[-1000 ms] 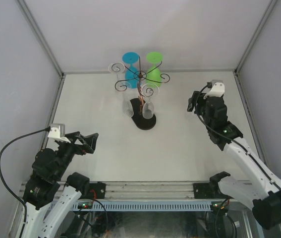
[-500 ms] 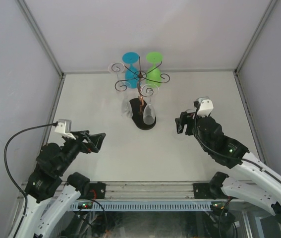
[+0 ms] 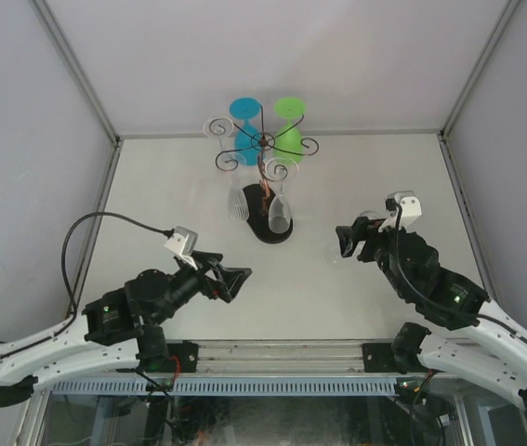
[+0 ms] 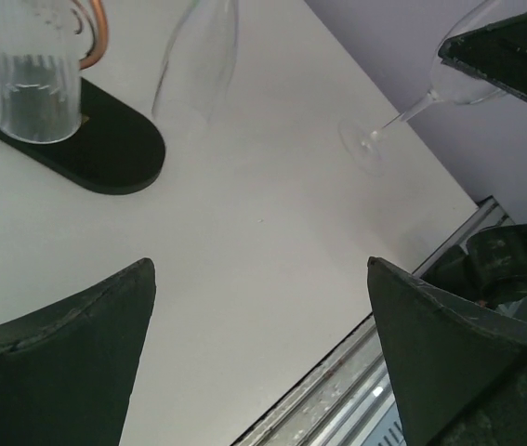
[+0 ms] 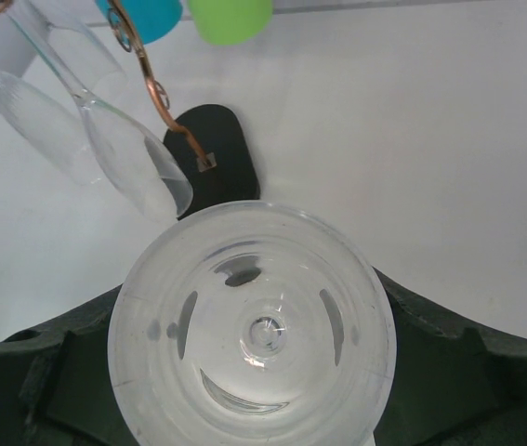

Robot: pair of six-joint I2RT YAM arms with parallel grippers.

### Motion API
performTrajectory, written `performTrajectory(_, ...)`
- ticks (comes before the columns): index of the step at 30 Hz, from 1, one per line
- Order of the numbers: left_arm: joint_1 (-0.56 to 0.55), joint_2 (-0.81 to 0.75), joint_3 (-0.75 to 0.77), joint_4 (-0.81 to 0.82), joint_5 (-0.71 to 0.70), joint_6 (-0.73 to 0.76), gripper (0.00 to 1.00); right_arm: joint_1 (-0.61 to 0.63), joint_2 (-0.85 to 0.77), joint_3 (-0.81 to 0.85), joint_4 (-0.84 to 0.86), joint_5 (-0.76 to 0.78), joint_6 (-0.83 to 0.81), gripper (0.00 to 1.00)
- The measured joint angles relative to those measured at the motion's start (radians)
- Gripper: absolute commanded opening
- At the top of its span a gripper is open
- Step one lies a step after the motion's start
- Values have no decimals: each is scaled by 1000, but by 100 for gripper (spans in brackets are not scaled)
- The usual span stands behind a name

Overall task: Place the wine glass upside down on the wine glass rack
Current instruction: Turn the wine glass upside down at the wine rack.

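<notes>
The wine glass (image 5: 254, 330) is held by its bowl between the fingers of the right gripper (image 3: 349, 240), which is closed around it. It is kept tilted over the table (image 3: 151, 204), right of the rack (image 3: 261, 141) and apart from it, with the stem slanting down to the foot (whether the foot touches the table cannot be told). On the rack, two clear glasses (image 3: 280, 216) are hung upside down on the near side, over the black base. A blue glass (image 3: 244, 116) and a green glass (image 3: 289, 125) are hung on the far side. The left gripper (image 3: 237, 279) is seen near and left of the rack, its jaws spread wide with nothing between them.
</notes>
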Motion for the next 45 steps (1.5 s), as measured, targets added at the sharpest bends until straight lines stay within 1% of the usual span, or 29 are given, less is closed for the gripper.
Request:
performTrajectory(4, -28, 82, -24, 136, -2, -28, 97, 53, -32, 0, -13, 4, 39, 34)
performTrajectory(10, -34, 204, -36, 338, 46, -79, 95, 149, -56, 0, -3, 13, 87, 33)
performTrajectory(18, -35, 332, -35, 477, 113, -132, 91, 216, -60, 0, 104, 9, 120, 31)
performTrajectory(27, -37, 401, -33, 536, 139, -178, 72, 261, -58, 0, 224, -16, 134, 30)
performTrajectory(30, -37, 415, -32, 558, 150, -182, 68, 275, -58, 0, 248, -21, 135, 30)
performTrajectory(37, -37, 446, -32, 581, 153, -196, 59, 310, -53, 0, 281, -29, 135, 30)
performTrajectory(45, -39, 458, -14, 609, 146, -205, 42, 327, -48, 0, 302, -31, 135, 29)
